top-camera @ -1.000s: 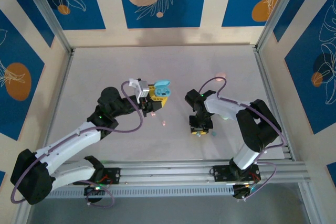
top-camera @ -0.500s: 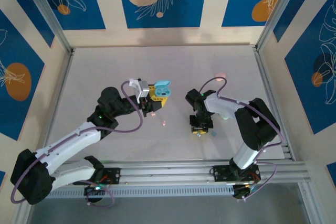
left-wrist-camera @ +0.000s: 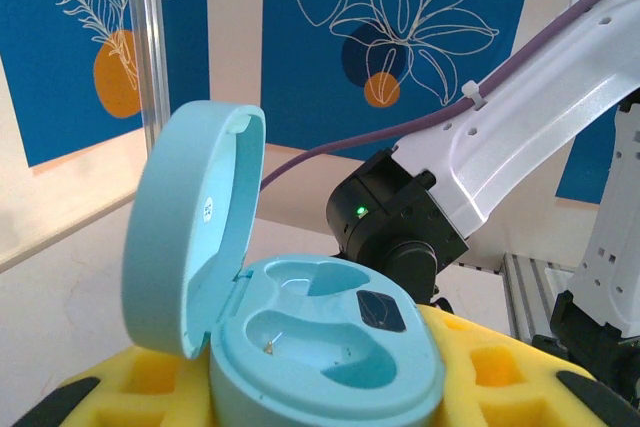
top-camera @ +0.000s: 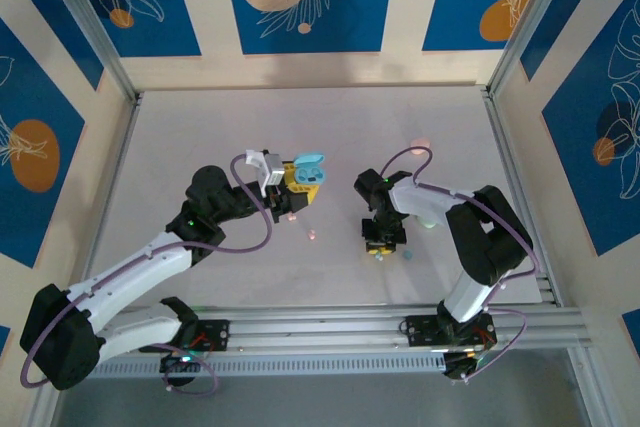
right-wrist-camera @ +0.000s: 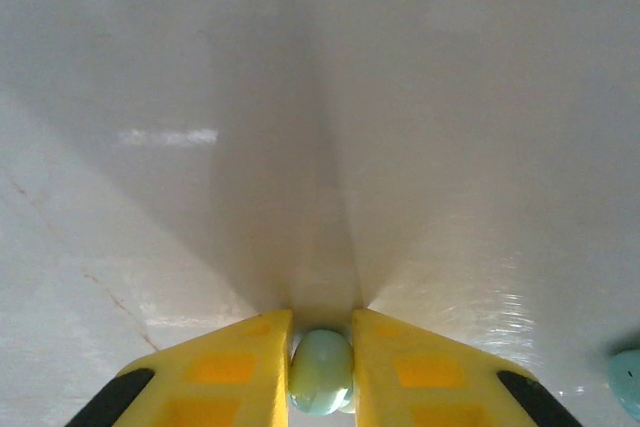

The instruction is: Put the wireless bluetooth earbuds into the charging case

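My left gripper [top-camera: 297, 185] is shut on the pale teal charging case [left-wrist-camera: 330, 352], held up above the table with its lid [left-wrist-camera: 190, 237] hinged open. Both wells of the case are empty. Its yellow pads [left-wrist-camera: 505, 377] press the case's sides. My right gripper [top-camera: 380, 249] points down at the table, right of centre. Its yellow pads [right-wrist-camera: 230, 367] touch both sides of a pale teal earbud [right-wrist-camera: 321, 369] that rests on the table. A second teal earbud [right-wrist-camera: 628, 379] lies just to the right, also seen as a teal earbud [top-camera: 408, 251] from above.
A small pink bit [top-camera: 313, 235] lies on the white table [top-camera: 200, 137] between the two grippers, and a pale pink spot [top-camera: 420, 145] sits further back. An aluminium rail [top-camera: 400, 322] runs along the near edge, and patterned walls enclose the table.
The right gripper's fingers have closed in on the teal earbud. The left arm and the case have stayed still.
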Motion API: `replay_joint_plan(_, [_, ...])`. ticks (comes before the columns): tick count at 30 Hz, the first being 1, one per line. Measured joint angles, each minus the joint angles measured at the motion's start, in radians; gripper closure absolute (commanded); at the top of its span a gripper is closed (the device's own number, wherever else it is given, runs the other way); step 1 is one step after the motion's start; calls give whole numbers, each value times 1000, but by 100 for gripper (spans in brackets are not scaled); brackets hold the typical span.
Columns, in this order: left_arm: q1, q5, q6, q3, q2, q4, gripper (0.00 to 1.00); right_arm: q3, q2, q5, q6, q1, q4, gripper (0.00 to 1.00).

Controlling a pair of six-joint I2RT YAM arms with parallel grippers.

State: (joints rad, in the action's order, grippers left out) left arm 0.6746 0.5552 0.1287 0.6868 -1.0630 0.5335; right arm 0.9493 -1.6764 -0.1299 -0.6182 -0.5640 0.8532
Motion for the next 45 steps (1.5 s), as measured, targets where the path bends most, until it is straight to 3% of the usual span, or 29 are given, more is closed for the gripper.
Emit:
replay_joint_plan(6, [0, 0, 0, 0, 0, 0, 75, 0, 66, 13, -3, 6, 0, 79])
replay_joint_plan(11, [0, 0, 0, 0, 0, 0, 75, 0, 253, 98, -7, 47, -31, 79])
replay_joint_plan(16, [0, 0, 0, 0, 0, 0, 75, 0, 473, 289, -41, 156, -130, 79])
replay_joint_plan(21, [0, -5, 0, 0, 0, 0, 75, -18, 614, 598, -129, 315, -302, 79])
replay_joint_plan(27, [0, -7, 0, 0, -2, 0, 75, -41, 613, 910, -236, 382, -497, 78])
replay_joint_plan(32, [0, -7, 0, 0, -13, 1, 74, -47, 594, 1061, -307, 388, -619, 78])
replay_joint_plan(45, [0, -6, -8, 0, -60, 2, 74, 10, 590, 1120, -447, 329, -760, 77])
